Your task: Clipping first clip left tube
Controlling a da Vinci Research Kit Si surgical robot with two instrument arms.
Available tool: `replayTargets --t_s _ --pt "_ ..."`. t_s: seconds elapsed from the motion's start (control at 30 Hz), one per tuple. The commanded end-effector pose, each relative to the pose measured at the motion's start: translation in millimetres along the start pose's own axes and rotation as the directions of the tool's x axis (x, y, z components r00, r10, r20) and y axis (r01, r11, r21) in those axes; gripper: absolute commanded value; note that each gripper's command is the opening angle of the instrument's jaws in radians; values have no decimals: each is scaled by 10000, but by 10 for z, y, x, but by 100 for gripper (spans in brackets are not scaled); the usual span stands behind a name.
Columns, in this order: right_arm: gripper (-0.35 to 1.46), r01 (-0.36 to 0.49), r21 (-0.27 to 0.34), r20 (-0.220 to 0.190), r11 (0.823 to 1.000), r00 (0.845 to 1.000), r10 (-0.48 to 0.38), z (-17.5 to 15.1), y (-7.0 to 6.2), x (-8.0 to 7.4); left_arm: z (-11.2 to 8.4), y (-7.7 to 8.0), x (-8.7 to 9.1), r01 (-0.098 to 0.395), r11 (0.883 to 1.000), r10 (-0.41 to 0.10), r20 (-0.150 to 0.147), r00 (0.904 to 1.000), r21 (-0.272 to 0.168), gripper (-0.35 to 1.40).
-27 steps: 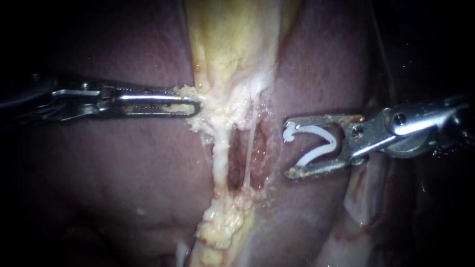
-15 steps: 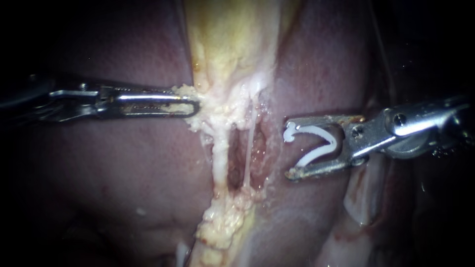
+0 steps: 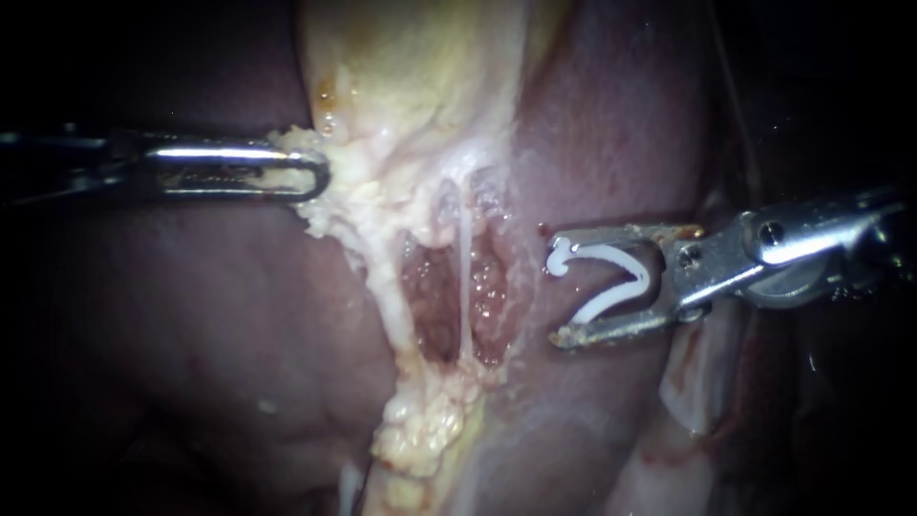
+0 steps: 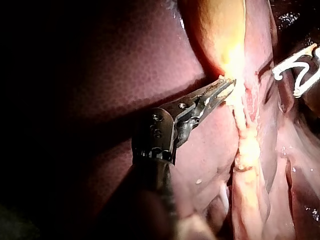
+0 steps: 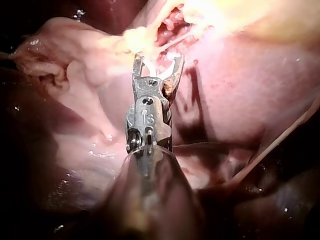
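My left instrument [image 3: 317, 176] comes in from the left, its jaws shut on pale fatty tissue at the edge of the yellow gallbladder [image 3: 420, 76]. Below that grip, the thick whitish left tube [image 3: 382, 296] runs down at a slant, and a thin right tube [image 3: 465, 287] hangs straight beside it. A raw red gap lies between them. To the right of both tubes, clear of them, my right instrument [image 3: 558, 287] holds a white clip [image 3: 616, 277] between wide-spread jaws. The left wrist view shows my left instrument [image 4: 227, 87] on the same tissue. The right wrist view shows my right instrument [image 5: 157, 65] pointing at the tubes.
Dark red liver [image 3: 191, 315] lies on both sides of the tubes. A lump of yellowish fat [image 3: 420, 435] sits where the tubes join below. A pale fold of tissue [image 3: 697, 382] lies under my right instrument's shaft.
My left instrument has pulled the gripped tissue up and to the left. The tubes have spread apart and the red gap between them is wider. My right instrument has stayed put.
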Motion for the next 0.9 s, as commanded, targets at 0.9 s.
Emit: replayTargets --t_s 0.9 --pt "50 -622 777 -137 9950 9979 634 76 -15 -5 8 -2 -1 -16 10000 16 -38 10000 31 -35"
